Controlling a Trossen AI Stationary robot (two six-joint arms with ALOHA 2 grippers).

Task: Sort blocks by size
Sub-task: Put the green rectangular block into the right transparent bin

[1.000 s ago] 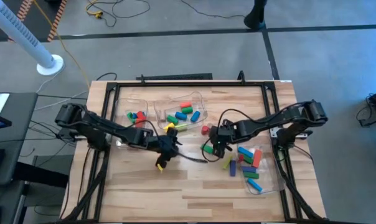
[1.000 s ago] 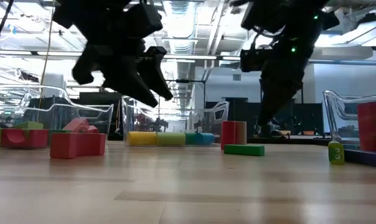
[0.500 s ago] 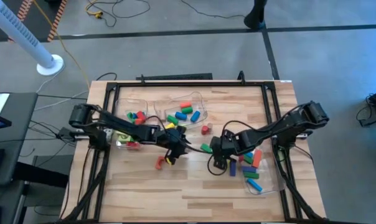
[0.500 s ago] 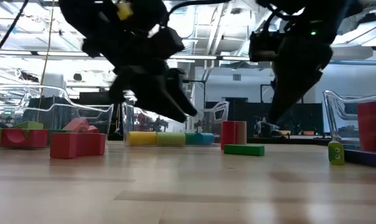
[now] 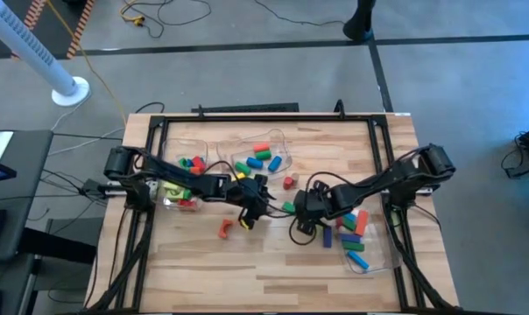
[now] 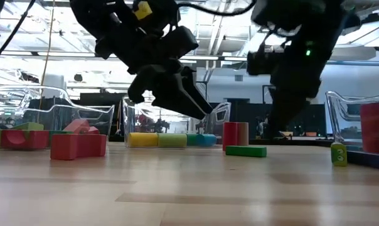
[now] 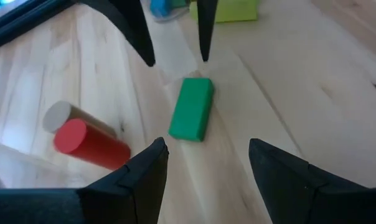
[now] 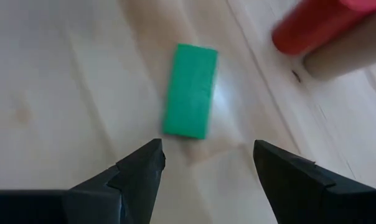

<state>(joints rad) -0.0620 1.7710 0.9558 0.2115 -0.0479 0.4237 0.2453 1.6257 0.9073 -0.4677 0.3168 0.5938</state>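
High view: the left hand point(image 5: 250, 213) has travelled right from the red block point(image 5: 224, 228) to mid-tabletop, fingers spread and empty. The right hand point(image 5: 305, 215) has hardly moved, fingers also spread and empty. Between the two hands the green block point(image 7: 192, 117) lies flat on the tabletop point(image 5: 273, 262), a red cylinder point(image 7: 91, 142) just beside it. More blocks point(image 5: 354, 234) remain at the right.

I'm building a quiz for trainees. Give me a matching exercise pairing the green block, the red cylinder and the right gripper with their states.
1 green block
2 red cylinder
3 right gripper

a standing upright on the table
b open, above the green block
c lying flat on the table

Pairs: 1-c, 2-a, 3-b
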